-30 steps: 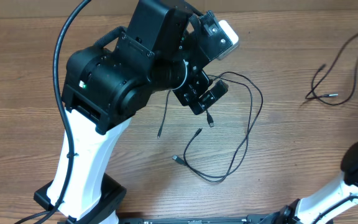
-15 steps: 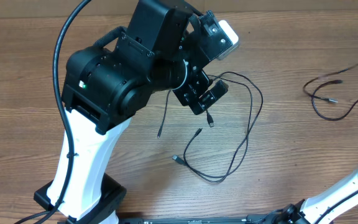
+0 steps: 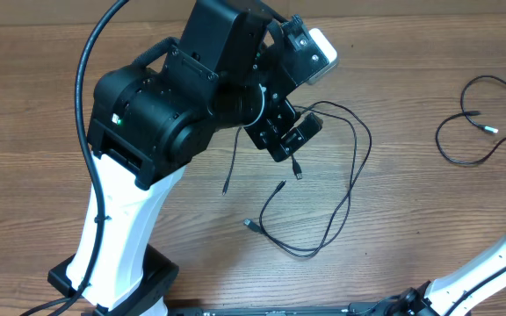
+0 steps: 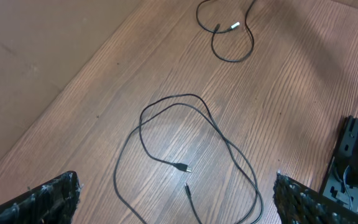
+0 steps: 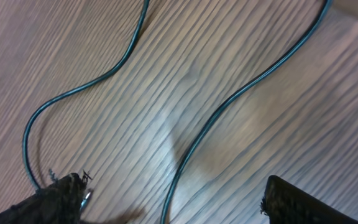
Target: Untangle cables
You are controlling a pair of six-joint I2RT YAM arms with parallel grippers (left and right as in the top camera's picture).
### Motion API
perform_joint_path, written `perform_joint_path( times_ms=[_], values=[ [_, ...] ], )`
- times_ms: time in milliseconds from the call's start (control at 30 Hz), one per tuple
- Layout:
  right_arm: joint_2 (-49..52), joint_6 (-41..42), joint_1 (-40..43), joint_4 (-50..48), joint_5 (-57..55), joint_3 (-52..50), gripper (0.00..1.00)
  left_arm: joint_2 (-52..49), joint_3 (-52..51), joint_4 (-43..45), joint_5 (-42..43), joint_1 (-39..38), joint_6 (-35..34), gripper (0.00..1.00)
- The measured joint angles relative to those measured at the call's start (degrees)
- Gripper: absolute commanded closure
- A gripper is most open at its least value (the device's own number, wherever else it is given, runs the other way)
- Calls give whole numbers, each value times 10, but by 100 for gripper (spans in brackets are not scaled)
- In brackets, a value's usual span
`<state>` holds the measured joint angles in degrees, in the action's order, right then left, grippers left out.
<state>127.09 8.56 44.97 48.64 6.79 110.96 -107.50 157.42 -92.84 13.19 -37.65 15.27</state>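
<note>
Far-right cable [image 3: 439, 147] re-looped | centre cable [image 3: 350, 198] partly behind left pincer [image 3: 290, 139]

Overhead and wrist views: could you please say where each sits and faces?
Overhead: above the table, looking down on left arm, looped cable, second cable.
Left wrist: on the left arm, angled down at both cables; left fingertips at corners.
Right wrist: close over table and cable strands; right fingertips below.
Shared: overhead and left wrist show both cables.
</note>
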Motion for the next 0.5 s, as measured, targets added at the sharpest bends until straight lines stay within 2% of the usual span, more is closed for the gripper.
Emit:
perform_joint_path(
  times_ms=[167,367,500],
  values=[
    [0,0,0,20,76,0,0,0,0,0,0,0,0,0],
    [0,-39,-18,46,209,0,0,0,0,0,0,0,0,0],
    [0,-77,-62,72,239,0,0,0,0,0,0,0,0,0]
  ],
)
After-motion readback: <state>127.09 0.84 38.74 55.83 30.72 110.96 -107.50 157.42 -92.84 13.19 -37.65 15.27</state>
